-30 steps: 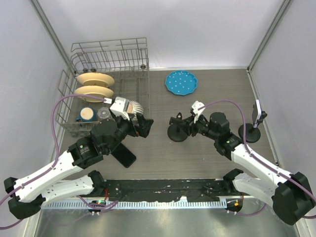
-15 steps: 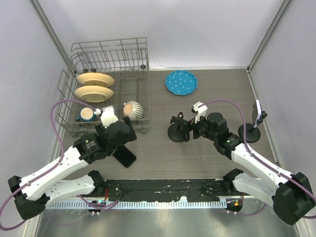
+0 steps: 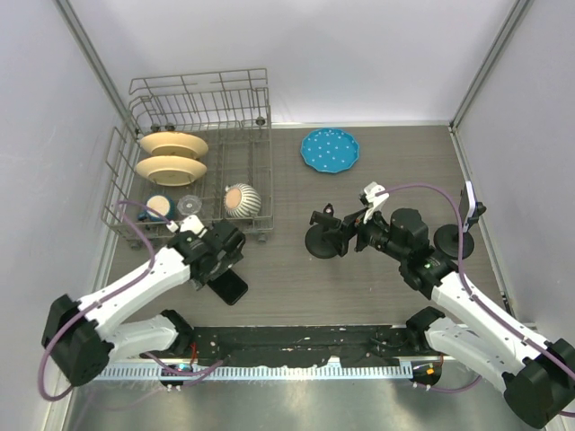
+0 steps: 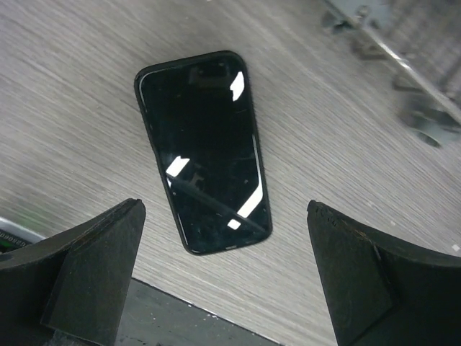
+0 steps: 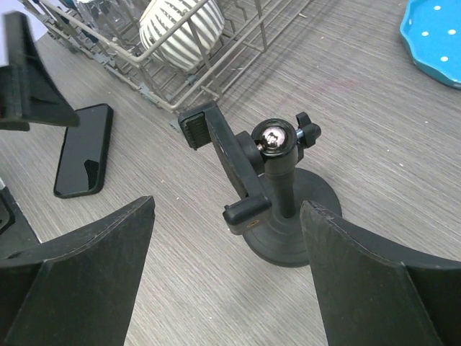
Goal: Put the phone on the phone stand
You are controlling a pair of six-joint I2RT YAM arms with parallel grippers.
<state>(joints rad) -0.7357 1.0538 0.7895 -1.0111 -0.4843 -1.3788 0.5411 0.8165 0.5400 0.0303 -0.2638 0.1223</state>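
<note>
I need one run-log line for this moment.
phone: flat on table, unheld | left jaws: open over phone | right jaws: open, facing empty phone stand

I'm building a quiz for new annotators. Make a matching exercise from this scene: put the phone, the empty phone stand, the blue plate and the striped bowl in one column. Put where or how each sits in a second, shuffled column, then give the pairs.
Column 1
1. phone
2. phone stand
3. blue plate
4. striped bowl

Column 2
A. inside the dish rack
B. upright on its round base, mid-table
C. lying flat near the front edge of the table
D. flat at the far side of the table

Pairs: 1-C, 2-B, 3-D, 4-A
</note>
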